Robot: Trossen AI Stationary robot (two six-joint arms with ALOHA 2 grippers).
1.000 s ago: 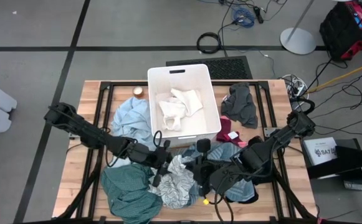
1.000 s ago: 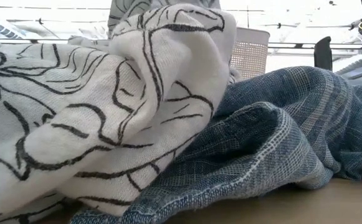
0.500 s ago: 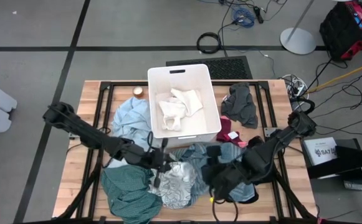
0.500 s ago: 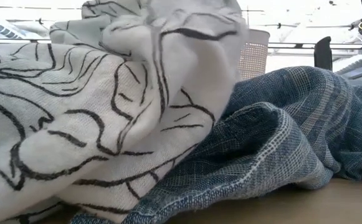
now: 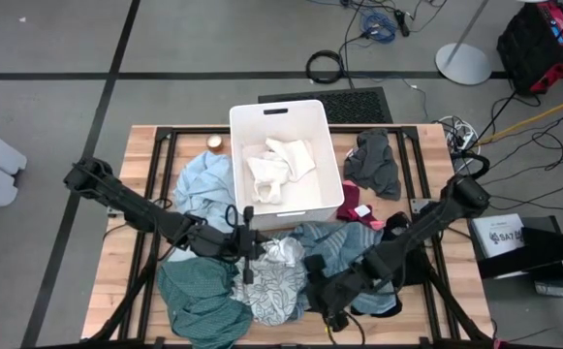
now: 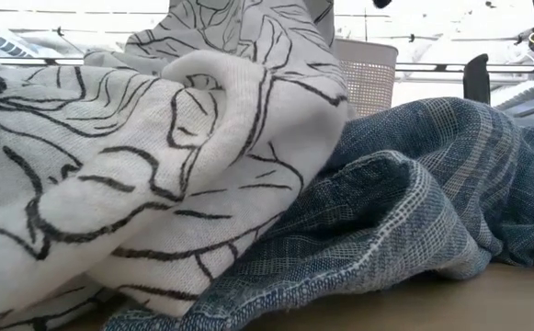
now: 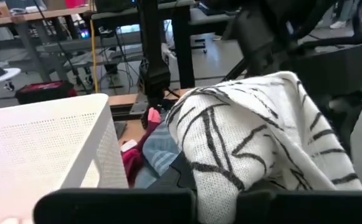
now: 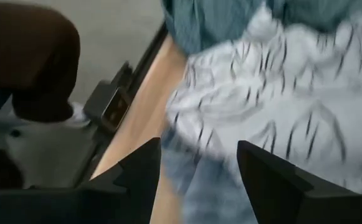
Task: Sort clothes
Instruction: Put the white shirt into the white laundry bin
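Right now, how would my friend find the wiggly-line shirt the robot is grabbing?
Find the white bin in the table's middle. Just in front of it, in the pile at the near edge, lies the white garment, pinched by the left gripper. Only it has black squiggly lines; its neighbours are teal and blue-grey striped.

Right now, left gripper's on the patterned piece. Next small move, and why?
Probably hold it still while the right gripper comes in to grasp it. The left gripper is shut on the white black-lined garment, bunched between the teal garment and blue striped garment; the right gripper is open beside it.
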